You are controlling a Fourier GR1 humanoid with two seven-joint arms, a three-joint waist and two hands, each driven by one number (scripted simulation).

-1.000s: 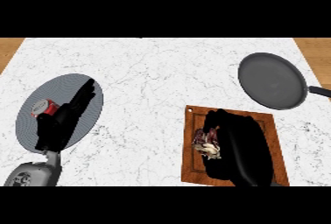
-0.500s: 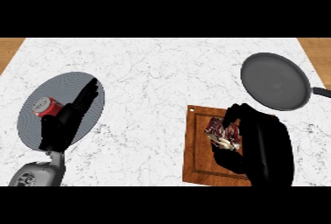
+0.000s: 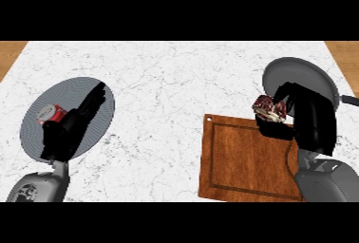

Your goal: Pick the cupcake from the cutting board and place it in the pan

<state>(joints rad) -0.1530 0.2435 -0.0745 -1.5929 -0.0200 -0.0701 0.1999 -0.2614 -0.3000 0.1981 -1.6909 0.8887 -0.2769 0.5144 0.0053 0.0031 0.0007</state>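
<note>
My right hand (image 3: pixel 308 118) is shut on the cupcake (image 3: pixel 270 108), a small dark red cake with a pale wrapper. It holds the cake in the air over the far right corner of the wooden cutting board (image 3: pixel 245 161), at the near edge of the dark grey pan (image 3: pixel 298 73). The pan's inside shows bare beyond the hand. At the left, my left hand (image 3: pixel 73 126) rests open with straight fingers over a grey plate (image 3: pixel 95 92).
A small red can (image 3: pixel 51 114) lies on the grey plate, just left of my left hand. The pan's handle (image 3: pixel 348 99) sticks out toward the right edge. White marble counter lies between the plate and the board.
My right hand has lifted the cupcake off the board and carried it up and right toward the pan. The board now shows bare. My left hand has stayed put.
</note>
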